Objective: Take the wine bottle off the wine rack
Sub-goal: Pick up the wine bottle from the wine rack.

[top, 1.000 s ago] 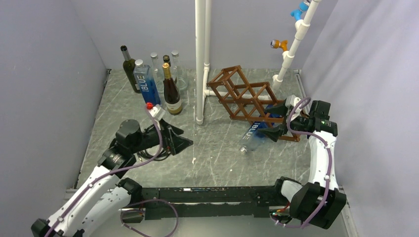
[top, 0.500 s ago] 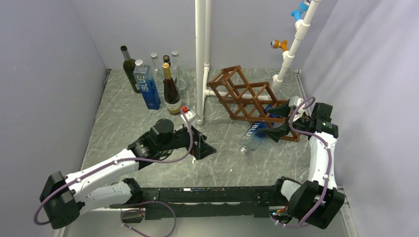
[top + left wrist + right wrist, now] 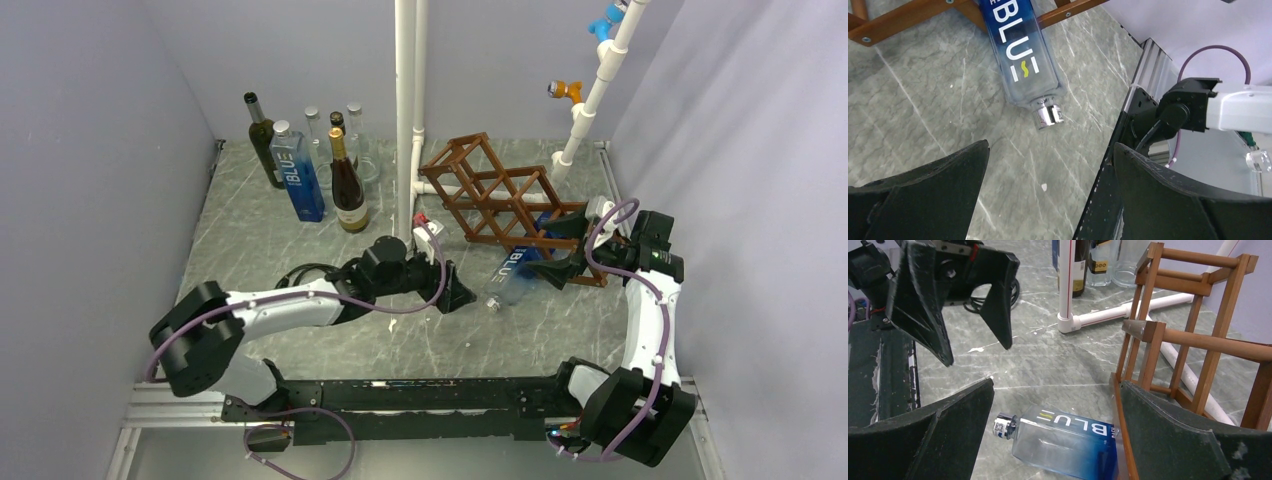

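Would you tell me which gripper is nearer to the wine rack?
Right. The right gripper sits at the wine rack, over the lying bottle; the left gripper is farther out, facing the cap.

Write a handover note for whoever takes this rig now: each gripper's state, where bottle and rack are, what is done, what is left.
Left gripper: open, empty, facing the cap of the blue wine bottle, apart from it.
Right gripper: open, jaws well above the bottle, not closed on it.
Bottle: base end still in a bottom cell of the wine rack, cap end sticking out.
Done: nothing removed yet.
Left: grip the bottle, draw it clear of the rack.
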Available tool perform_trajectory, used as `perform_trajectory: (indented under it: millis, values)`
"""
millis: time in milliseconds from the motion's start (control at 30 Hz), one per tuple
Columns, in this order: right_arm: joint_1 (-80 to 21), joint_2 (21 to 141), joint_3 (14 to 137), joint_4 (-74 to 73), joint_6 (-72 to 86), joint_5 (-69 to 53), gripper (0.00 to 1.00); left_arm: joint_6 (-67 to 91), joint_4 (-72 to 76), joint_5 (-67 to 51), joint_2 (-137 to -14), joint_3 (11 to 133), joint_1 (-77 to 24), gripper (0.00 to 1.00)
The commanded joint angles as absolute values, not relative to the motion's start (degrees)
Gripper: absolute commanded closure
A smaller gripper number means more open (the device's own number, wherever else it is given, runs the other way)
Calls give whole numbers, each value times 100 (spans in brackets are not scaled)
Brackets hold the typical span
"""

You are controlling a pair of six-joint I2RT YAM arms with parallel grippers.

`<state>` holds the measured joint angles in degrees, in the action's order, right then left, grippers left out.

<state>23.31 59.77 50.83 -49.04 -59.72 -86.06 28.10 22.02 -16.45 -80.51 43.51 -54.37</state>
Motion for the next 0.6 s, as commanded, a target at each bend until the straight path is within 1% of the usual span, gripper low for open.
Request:
perform_trajectory:
  millis: [0,400,567]
  values:
    - [2372,5888,5063,-4689,-5974,-8886,0,3195,3162,-1481,-8498,4677,-5546,0]
    - [2382,5897,5019,-4660,-5985,-8834,0,4173,4023,-1223,-10025,5196,-5590,1]
    - [2390,5889,5001,-4634,-5978,-8824,0,4435,4294,-1366,-10524,5462,-5590,0]
